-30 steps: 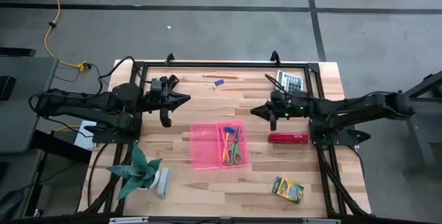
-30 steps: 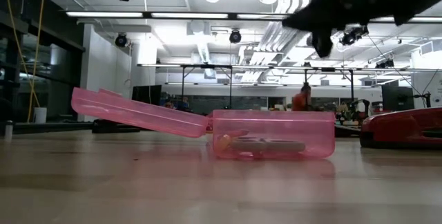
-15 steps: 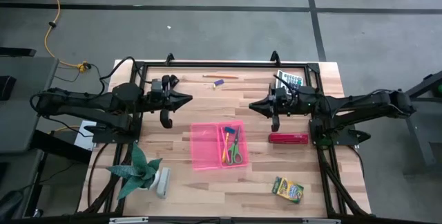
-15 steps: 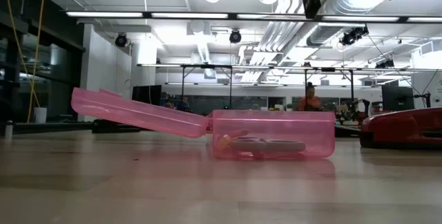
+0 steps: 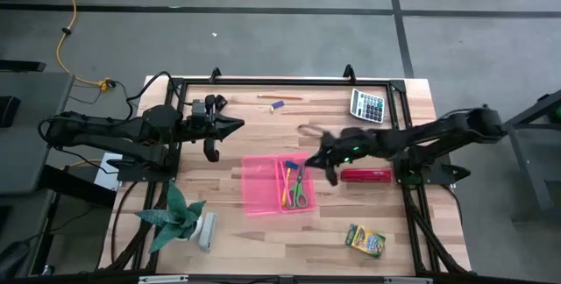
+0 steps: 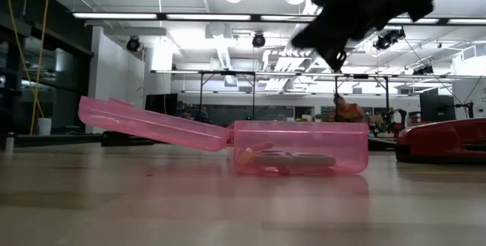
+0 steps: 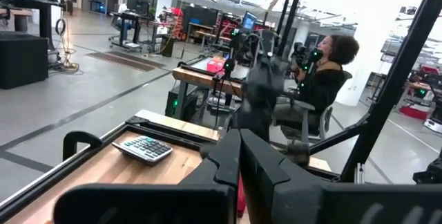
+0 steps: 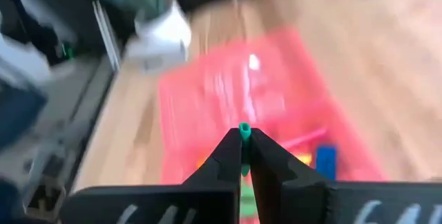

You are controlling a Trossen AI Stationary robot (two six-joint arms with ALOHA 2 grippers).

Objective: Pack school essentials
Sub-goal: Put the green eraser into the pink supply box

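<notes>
A pink pencil case lies open mid-table. Its lid is folded out to the left. Its tray holds green-handled scissors, thin pencils and a blue eraser. My right gripper hangs over the tray's right edge, shut on a small green eraser. My left gripper is shut and holds nothing, level and well above the table left of the case. A crayon box lies near the front right. A pencil and a small eraser lie at the far edge. My right gripper pinches the small green eraser between its two fingers, at their free ends. One end of the eraser sticks out past the tips. The fingers slant down from the table's right toward the case. The eraser is lifted clear above the tray.
A red stapler lies just right of the case, under my right arm. A calculator sits at the far right. A potted plant stands at the near left. A person sits beyond the table's right side.
My right gripper has swung from the middle right of the table toward the near edge and left, to the case's right edge. It has also tipped downward and stayed shut. My left gripper has kept its place. The case has not moved.
</notes>
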